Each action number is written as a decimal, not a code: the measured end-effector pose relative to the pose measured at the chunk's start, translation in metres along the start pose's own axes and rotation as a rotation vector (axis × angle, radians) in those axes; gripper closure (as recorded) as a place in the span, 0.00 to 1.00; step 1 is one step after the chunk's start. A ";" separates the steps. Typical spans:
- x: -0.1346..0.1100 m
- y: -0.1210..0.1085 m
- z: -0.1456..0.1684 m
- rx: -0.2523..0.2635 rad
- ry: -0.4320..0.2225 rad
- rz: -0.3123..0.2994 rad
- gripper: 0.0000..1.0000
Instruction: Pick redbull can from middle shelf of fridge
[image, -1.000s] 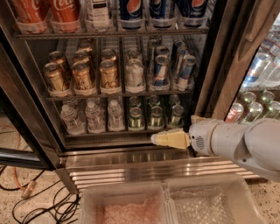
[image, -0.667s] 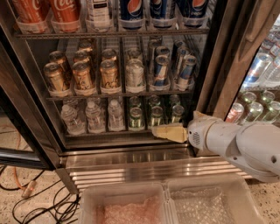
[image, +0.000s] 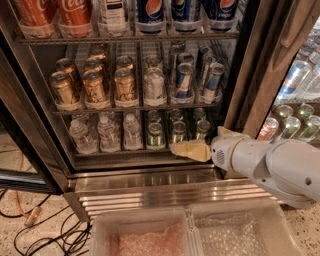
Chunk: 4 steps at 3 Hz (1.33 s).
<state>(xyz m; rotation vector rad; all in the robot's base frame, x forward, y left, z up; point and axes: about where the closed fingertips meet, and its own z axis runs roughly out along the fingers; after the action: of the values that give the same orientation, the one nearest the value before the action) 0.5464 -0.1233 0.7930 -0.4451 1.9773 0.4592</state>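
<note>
The fridge (image: 30, 145) stands open, with a ribbed steel base (image: 165, 192). On its middle shelf (image: 135, 107), several slim blue-and-silver redbull cans stand at the right end in clear cups. The front two are one redbull can (image: 184, 81) and another (image: 213, 82). My gripper (image: 174, 148) is cream-coloured on a white arm (image: 270, 167). It points left, in front of the lower rack and below the redbull cans. It is apart from them and holds nothing that I can see.
Gold cans (image: 95, 87) and pale silver cans (image: 153, 85) fill the left of the middle shelf. Cola and Pepsi cans (image: 150, 15) stand above, water bottles (image: 107, 135) and green cans (image: 156, 135) below. Two plastic bins (image: 145, 235) sit in front. Cables (image: 35, 220) lie at the left. A dark door post (image: 250, 75) stands at the right.
My gripper has edged left, staying in front of the lower rack. The cans have not moved.
</note>
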 end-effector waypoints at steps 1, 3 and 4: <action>-0.001 0.006 0.022 -0.008 -0.052 0.033 0.00; -0.018 0.008 0.066 0.090 -0.198 0.016 0.00; -0.025 0.008 0.078 0.177 -0.243 0.000 0.00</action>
<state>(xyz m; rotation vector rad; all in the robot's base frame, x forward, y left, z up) 0.6123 -0.0742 0.7842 -0.2641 1.7639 0.3186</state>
